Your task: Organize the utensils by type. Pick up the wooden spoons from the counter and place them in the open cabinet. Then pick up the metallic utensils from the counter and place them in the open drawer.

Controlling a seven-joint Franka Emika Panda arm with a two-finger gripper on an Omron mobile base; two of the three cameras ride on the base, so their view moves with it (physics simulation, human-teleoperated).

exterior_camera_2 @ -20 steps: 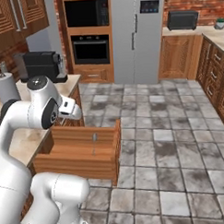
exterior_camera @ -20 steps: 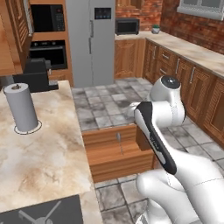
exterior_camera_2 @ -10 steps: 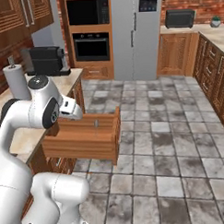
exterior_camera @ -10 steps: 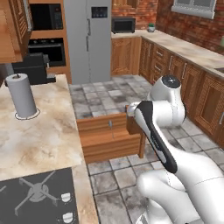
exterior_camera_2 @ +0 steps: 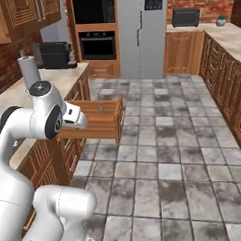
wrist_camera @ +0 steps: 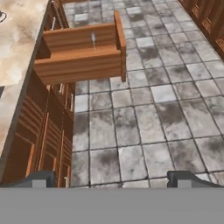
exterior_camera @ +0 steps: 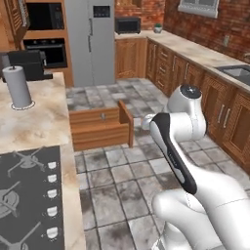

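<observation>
Now we see the wide shallow open drawer of medium-brown wood (exterior_camera: pixel 100 128) pulled out from the side of the broad beige marble-look counter with tan-brown veining (exterior_camera: pixel 29 124), hanging over the grey stone-tile floor (exterior_camera: pixel 122 185). In the left base view it sits at about 10 o'clock from the white arm's elbow (exterior_camera: pixel 168 129); in the right base view the drawer (exterior_camera_2: pixel 100 121) lies at 3 o'clock from the arm's round white joint (exterior_camera_2: pixel 43 116). One thin grey metal spoon (wrist_camera: pixel 93 38) lies inside the drawer (wrist_camera: pixel 83 52), its bowl too small for us to make out.

In the hand view our two-finger gripper (wrist_camera: pixel 111 179) looks down at the floor tiles, with the drawer at 11 o'clock, well apart from it. Its dark fingertips (wrist_camera: pixel 37 179) stand wide apart at the lower corners, with nothing between them.

On the counter a grey paper-towel roll on a round base (exterior_camera: pixel 18 88) stands upright, with a black coffee machine (exterior_camera: pixel 27 63) at 12 o'clock behind it. The dark grey stovetop panel (exterior_camera: pixel 29 195) lies at 6 o'clock from the roll.
</observation>
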